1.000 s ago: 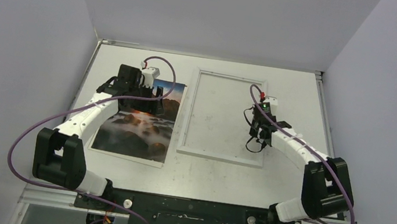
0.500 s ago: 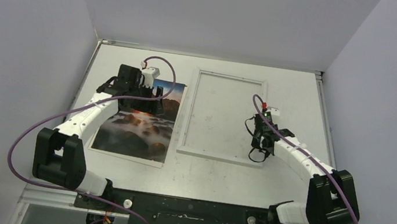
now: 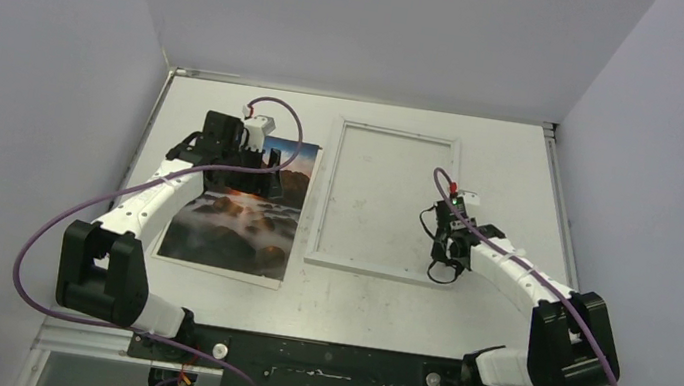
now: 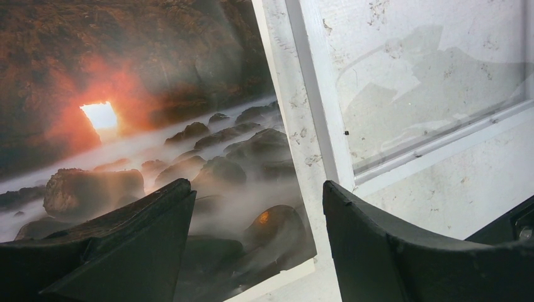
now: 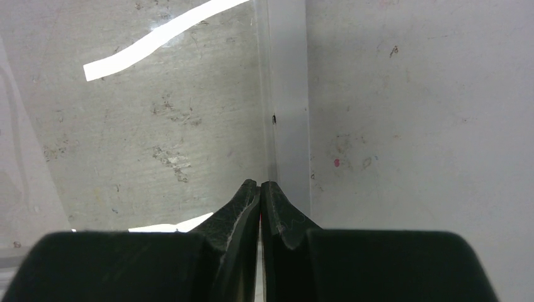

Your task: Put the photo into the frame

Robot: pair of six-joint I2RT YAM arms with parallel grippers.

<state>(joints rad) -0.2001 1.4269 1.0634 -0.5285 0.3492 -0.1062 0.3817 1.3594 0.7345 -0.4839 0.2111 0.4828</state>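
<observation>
Photo (image 3: 239, 214) lies flat on the left half of the table (image 3: 523, 168), face up, turned slightly so that its far right corner comes closest to the frame (image 3: 378, 270). Its orange glow and misty rocks fill the left half of the left wrist view. The frame lies flat near the middle of the table, long sides running from the near edge toward the far edge. The scuffed table top shows through its clear pane. The photo's right edge sits just beside the frame's left rail, outside it, with a narrow strip of table between them in the left wrist view.

The left gripper (image 4: 258, 192) hangs over the far part of the photo with its fingers spread wide and nothing between them. Both fingers are above the print; whether they touch the surface I cannot tell.

The right gripper (image 5: 261, 184) is over the frame's right rail, toward its near right corner. Its fingers are pressed together, tips at the rail's inner edge, and nothing can be seen gripped between them
</observation>
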